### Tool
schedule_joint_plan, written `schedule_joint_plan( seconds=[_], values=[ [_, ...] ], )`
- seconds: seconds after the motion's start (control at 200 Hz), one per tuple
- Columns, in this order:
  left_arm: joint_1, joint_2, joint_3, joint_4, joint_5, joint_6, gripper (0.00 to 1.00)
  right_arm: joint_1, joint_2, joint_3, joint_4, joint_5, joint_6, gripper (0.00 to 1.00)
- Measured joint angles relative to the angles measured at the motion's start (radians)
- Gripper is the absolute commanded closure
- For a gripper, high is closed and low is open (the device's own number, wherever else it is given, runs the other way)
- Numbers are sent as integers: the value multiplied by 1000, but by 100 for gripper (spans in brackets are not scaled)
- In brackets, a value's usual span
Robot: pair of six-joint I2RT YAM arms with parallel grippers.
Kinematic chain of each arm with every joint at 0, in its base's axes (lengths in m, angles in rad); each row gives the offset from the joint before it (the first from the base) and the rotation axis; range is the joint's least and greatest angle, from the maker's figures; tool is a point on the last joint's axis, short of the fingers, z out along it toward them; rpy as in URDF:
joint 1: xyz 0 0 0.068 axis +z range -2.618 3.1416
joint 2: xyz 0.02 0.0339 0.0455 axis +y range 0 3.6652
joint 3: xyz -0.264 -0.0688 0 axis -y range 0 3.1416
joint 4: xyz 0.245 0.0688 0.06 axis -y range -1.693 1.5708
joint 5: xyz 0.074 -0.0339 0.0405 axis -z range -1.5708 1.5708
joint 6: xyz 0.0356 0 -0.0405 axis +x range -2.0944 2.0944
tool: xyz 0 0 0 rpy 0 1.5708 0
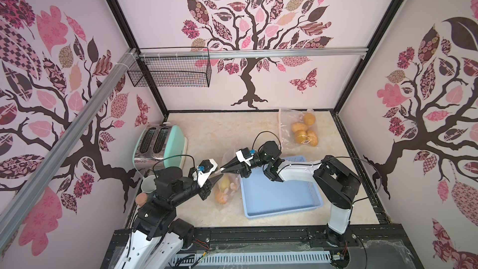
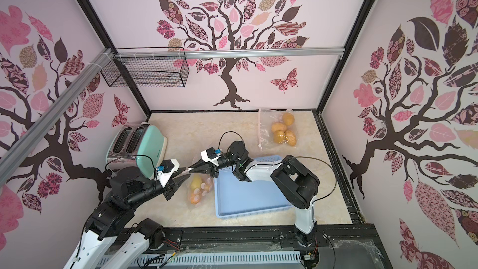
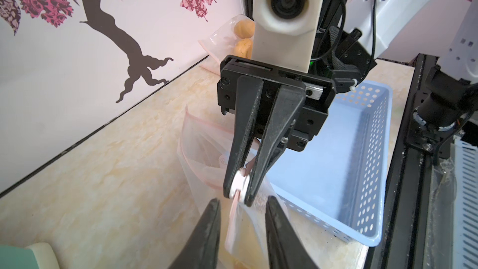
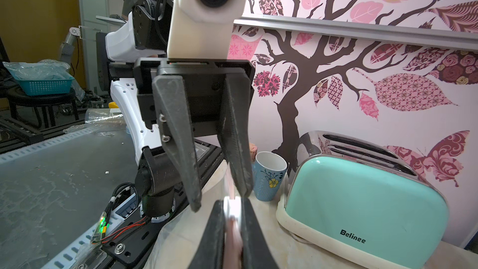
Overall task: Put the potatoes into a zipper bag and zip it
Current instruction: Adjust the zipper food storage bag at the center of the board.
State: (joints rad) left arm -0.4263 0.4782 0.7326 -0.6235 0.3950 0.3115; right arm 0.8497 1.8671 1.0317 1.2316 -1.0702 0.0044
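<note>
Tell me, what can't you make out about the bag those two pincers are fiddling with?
- Potatoes in the near bag: count unclear in top views; crinkled plastic and left pincer partly cover them.
- Zip slider: right wrist view, blurred, too close.
- Zip track behind right pincer: left wrist view, covered.

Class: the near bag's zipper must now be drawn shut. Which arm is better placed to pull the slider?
Probably right: the right pincer is shut on the white slider, while the left pincer stands open astride the top edge of the bag, gripping nothing.
</note>
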Motion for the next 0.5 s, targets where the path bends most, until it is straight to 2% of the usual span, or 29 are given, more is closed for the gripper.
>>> schedule_joint_plan(
  seconds=[0.11,0.23,0.305,0.4,0.445,0.5],
  values=[
    [0,0,0,2,7,4,80,0,0,0,-1,-1,0,94],
    [0,0,0,2,2,11,96,0,0,0,-1,-11,0,94],
    [0,0,0,2,-2,14,100,0,0,0,-1,-18,0,94],
    [0,0,0,2,-2,23,100,0,0,0,-3,-19,0,92],
    [0,0,0,1,-2,26,100,0,0,0,-5,-19,0,86],
    [0,1,0,-2,-3,31,100,0,0,0,-8,-19,0,66]
  ],
)
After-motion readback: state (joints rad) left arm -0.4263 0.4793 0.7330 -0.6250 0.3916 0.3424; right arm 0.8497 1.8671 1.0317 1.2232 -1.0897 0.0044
